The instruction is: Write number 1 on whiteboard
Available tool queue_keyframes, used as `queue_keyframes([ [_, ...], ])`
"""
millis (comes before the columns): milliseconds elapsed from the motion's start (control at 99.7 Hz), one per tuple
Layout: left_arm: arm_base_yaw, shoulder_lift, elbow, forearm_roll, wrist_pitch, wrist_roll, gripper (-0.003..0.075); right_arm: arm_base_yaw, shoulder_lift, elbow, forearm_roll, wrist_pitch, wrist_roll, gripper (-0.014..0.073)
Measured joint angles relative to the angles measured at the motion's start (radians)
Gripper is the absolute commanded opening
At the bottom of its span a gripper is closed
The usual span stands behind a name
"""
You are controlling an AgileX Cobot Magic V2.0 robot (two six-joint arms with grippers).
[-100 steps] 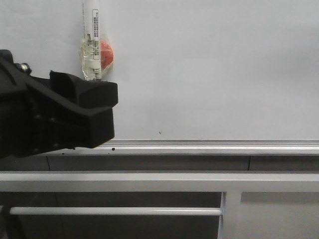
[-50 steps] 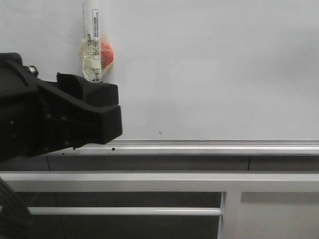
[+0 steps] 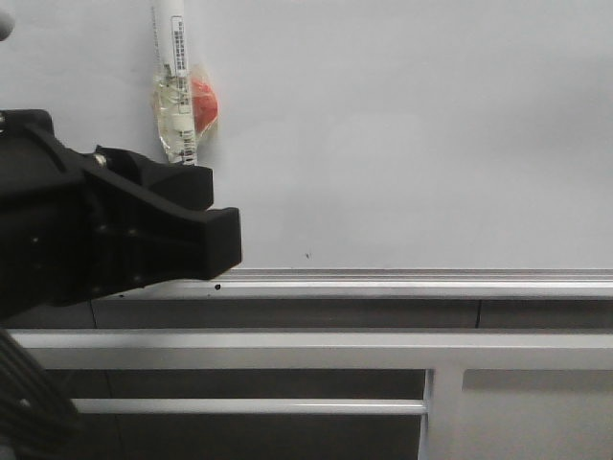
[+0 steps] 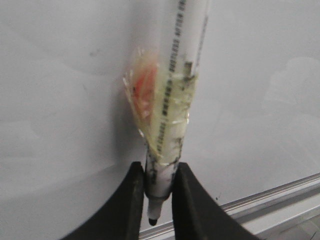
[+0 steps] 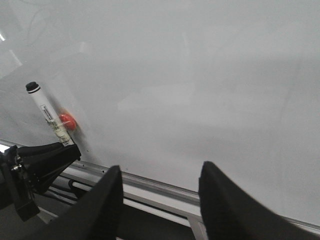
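The whiteboard (image 3: 402,134) fills the front view, with its silver bottom rail (image 3: 412,281) below. No number 1 stroke shows on it, only small black specks. My left gripper (image 3: 206,206) is shut on a white marker (image 3: 172,77) that has yellowed tape and a red lump (image 3: 203,99) on it. In the left wrist view the jaws (image 4: 160,172) clamp the marker (image 4: 175,90) near its black tip (image 4: 153,219), close to the board (image 4: 260,75). I cannot tell whether the tip touches. My right gripper (image 5: 160,180) is open and empty, facing the board (image 5: 200,75).
White metal frame bars (image 3: 287,350) run below the rail, with an upright post (image 3: 442,412) at lower right. In the right wrist view the left gripper (image 5: 67,150) and the marker (image 5: 47,112) sit at the board's lower left.
My left gripper has shifted a little to the right and down along the board. The marker in it now leans slightly to the left.
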Motion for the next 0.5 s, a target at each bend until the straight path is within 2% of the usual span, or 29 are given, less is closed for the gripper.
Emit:
queue_keyframes([
  [170,0.000,0.000,0.000,0.024,0.000,0.026,-0.0020,0.073,0.000,0.000,-0.027,0.000,0.000,0.0311],
  [341,0.000,0.000,0.000,0.157,0.000,0.131,-0.0020,0.205,0.039,0.000,-0.084,0.004,-0.002,0.0311],
  [501,-0.001,-0.039,0.000,0.249,0.102,0.222,-0.0020,0.362,0.134,-0.016,-0.112,0.032,-0.114,0.0311],
])
